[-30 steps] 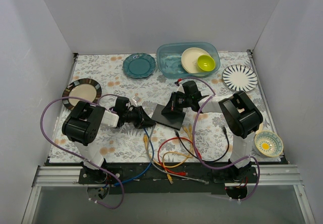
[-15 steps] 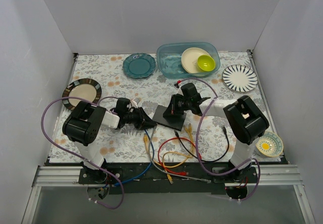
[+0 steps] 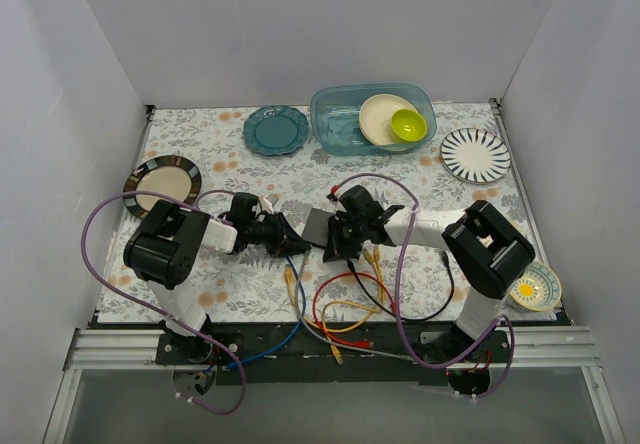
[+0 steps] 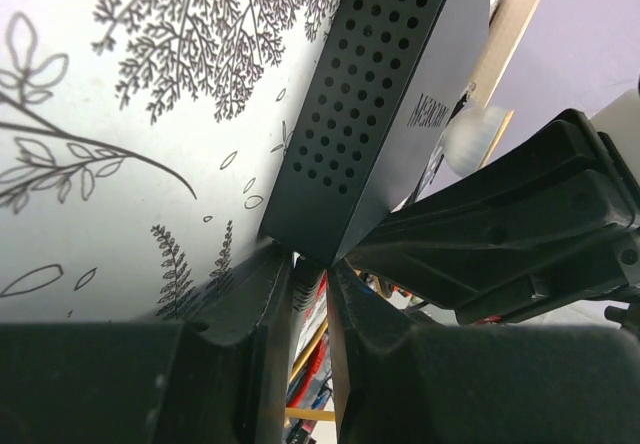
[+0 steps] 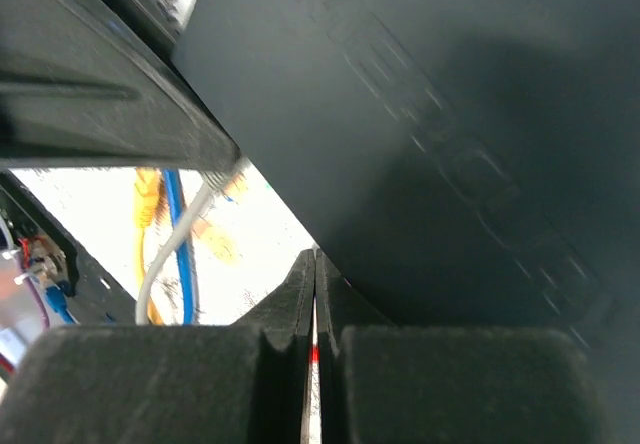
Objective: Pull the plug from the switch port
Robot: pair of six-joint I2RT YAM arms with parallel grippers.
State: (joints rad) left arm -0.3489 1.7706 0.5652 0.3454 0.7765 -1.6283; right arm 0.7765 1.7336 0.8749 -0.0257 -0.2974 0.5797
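The switch, a flat black box point(image 3: 316, 226), lies mid-table. In the left wrist view its perforated side point(image 4: 380, 114) fills the top. My left gripper point(image 3: 292, 239) sits at the box's near-left corner. Its jaws point(image 4: 310, 264) are nearly closed on a dark ribbed plug point(image 4: 305, 289). A grey cable point(image 5: 175, 239) runs in under the left fingers. My right gripper point(image 3: 335, 242) is shut with its fingertips point(image 5: 315, 254) at the box's near edge by that corner. The row of sockets is hidden.
Loose blue, yellow, red and black cables point(image 3: 345, 314) lie tangled in front of the box. A teal plate point(image 3: 276, 129), a clear tub point(image 3: 335, 134) with dishes, a striped plate point(image 3: 475, 154), a brown-rimmed plate point(image 3: 162, 181) and a small bowl point(image 3: 530, 286) ring the table.
My right gripper has slid nearer across the box's top, closing on the left gripper. The left gripper has stayed put.
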